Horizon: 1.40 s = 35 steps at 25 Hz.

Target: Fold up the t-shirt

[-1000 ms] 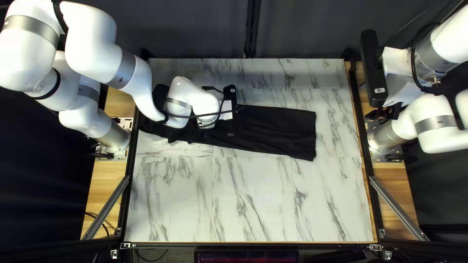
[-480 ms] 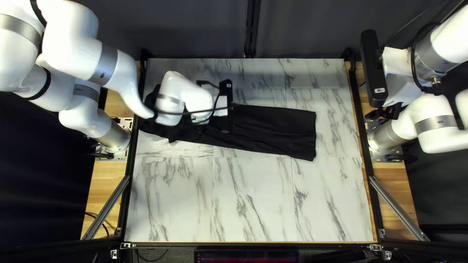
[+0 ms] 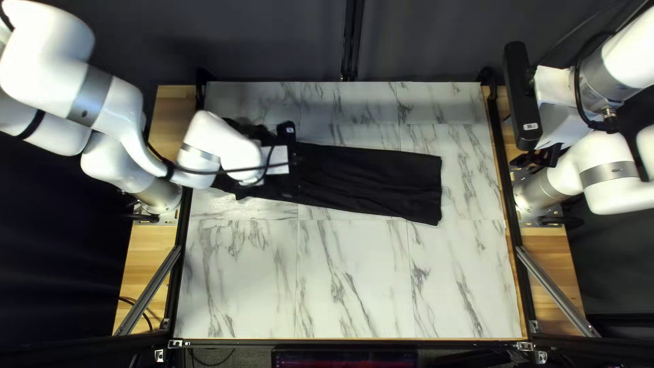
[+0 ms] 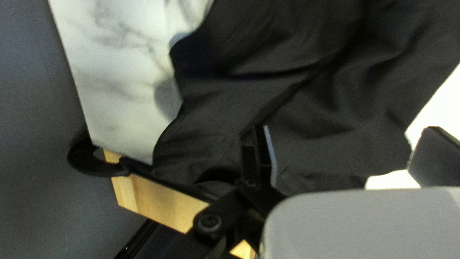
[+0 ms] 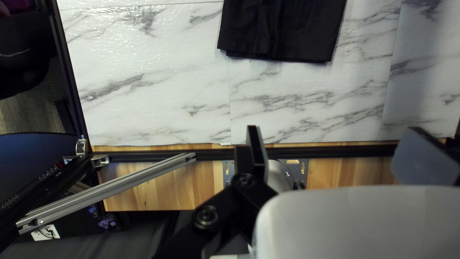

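Marble-patterned table stands before a dark curtain. White left arm blocks part of the black t-shirt, a long strip toward the far side, rumpled at its left end. Silver struts flank the near corners. Left gripper, over the cloth, and right gripper, by the right edge, are spread open.
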Available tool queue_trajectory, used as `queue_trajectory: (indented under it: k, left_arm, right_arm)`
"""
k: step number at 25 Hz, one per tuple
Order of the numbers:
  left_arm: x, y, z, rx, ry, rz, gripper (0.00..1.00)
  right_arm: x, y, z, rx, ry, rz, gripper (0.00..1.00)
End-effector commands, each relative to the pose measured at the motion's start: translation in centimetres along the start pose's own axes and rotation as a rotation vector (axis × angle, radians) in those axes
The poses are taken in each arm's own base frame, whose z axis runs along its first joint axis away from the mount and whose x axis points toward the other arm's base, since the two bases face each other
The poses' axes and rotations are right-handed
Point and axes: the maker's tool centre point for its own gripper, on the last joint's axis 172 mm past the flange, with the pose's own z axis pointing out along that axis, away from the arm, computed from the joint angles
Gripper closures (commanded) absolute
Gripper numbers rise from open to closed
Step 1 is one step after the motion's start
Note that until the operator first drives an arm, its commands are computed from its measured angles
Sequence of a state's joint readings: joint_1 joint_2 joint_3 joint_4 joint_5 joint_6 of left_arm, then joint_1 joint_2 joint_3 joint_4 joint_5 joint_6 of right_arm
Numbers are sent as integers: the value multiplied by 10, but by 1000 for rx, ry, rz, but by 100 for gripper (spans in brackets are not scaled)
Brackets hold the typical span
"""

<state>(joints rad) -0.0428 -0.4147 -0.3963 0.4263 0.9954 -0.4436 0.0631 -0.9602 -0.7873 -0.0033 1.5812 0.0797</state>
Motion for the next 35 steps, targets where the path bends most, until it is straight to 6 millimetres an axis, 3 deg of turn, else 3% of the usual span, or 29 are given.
queue_trajectory:
  k: [1,12,15,20,27,32,35]
  left_arm:
    - [11,-6,9,-22,23,10,0]
    - [51,-16,38,-87,55,56,0]
    - [54,-26,50,-103,57,55,0]
    - [50,-36,50,-113,55,47,0]
    - [40,-7,13,-85,78,51,0]
    - [48,19,8,-86,112,67,0]
    - [52,15,15,-94,117,69,0]
  right_arm:
    - [0,0,0,0,0,0,0]
    - [0,0,0,0,0,0,0]
    - [0,0,0,0,0,0,0]
    - [0,0,0,0,0,0,0]
    - [0,0,0,0,0,0,0]
    - [0,0,0,0,0,0,0]
    - [0,0,0,0,0,0,0]
